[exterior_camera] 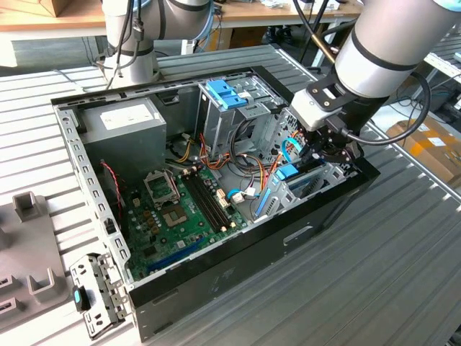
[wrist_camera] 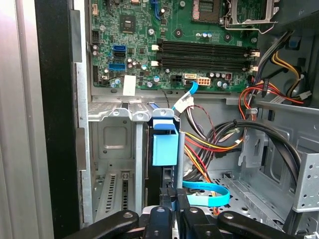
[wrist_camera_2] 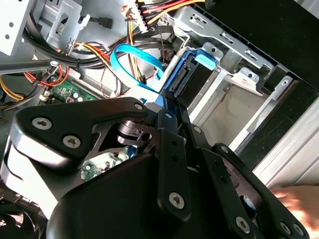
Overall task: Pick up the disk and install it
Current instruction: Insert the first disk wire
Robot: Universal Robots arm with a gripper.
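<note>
1. Where the open computer case lies on the ribbed metal table, a green motherboard is seen on its floor. A grey power supply is fitted in its upper-left corner, and a tall grey cage topped by a blue bracket is placed at upper middle.
2. At the exterior view's right, in the case's lower-right corner, a metal drive bay is occupied by the disk, which is stood on edge.
3. The gripper is found inside that corner, hung from the arm, with its fingers pinched on the disk's edge (whether the disk is fully seated cannot be told).
4. In the first wrist view the disk is presented edge-on against the bay's wall. The gripper is pressed onto the disk's light-blue carrier, and a flat blue cable is laid just beside it.
5. In the second wrist view the disk's dark face is shown between the bay's brackets, beyond the gripper. Red, yellow and orange wires are bundled near.
</note>
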